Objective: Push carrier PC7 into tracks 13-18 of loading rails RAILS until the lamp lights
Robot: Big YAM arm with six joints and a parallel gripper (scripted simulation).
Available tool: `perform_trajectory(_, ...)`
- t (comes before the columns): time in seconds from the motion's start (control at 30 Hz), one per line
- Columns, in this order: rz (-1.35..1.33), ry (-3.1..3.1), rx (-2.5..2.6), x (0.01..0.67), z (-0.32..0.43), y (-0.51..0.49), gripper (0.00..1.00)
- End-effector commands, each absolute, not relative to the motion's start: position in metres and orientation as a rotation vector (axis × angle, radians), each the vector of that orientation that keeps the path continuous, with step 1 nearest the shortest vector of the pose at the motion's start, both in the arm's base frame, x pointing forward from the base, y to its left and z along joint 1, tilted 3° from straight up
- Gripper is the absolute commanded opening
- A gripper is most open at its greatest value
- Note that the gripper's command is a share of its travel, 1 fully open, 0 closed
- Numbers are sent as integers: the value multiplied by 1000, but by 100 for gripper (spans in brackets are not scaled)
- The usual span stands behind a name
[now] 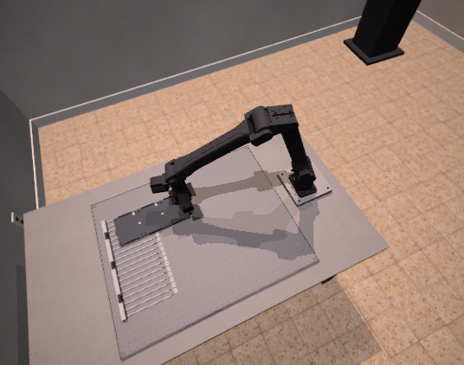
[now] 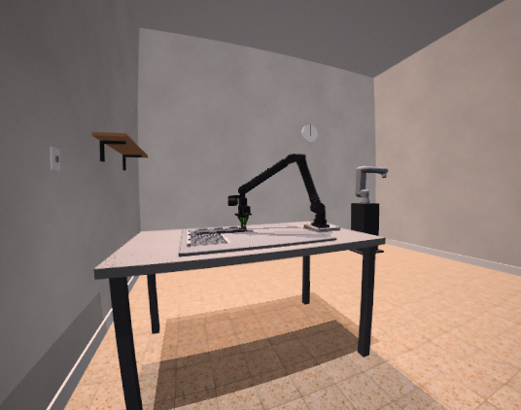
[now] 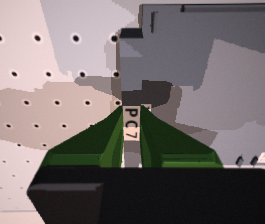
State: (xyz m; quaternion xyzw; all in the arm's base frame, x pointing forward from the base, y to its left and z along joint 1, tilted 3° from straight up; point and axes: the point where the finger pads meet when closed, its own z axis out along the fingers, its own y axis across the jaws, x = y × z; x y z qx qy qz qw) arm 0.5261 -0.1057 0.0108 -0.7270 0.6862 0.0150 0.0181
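Carrier PC7 [image 1: 151,222] is a dark flat plate. It lies partly over the far tracks of the loading rails [image 1: 138,270], its far end close to the white stop bar [image 1: 114,272]. Its narrow handle, labelled PC7 [image 3: 131,129], points toward the arm's base. My gripper [image 3: 131,112] with green fingers is shut on this handle. It also shows in the top view [image 1: 185,205] and in the exterior view [image 2: 243,222]. No lit lamp shows on the stop bar. I cannot tell whether the carrier sits down in the tracks or up on the ribs.
The rails sit on a perforated plate [image 1: 205,246] on a grey table. The arm's base [image 1: 304,183] stands at the plate's far right. Numbered tiles [image 1: 168,268] line the rails' near end. A second carrier-free stretch of tracks lies toward the camera.
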Motion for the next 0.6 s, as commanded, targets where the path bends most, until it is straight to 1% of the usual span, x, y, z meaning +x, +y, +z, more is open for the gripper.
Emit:
perform_trajectory(0.0,-12,2104,-2237,559,25,-101,0)
perform_trajectory(0.57,-12,2104,-2237,574,25,-100,0)
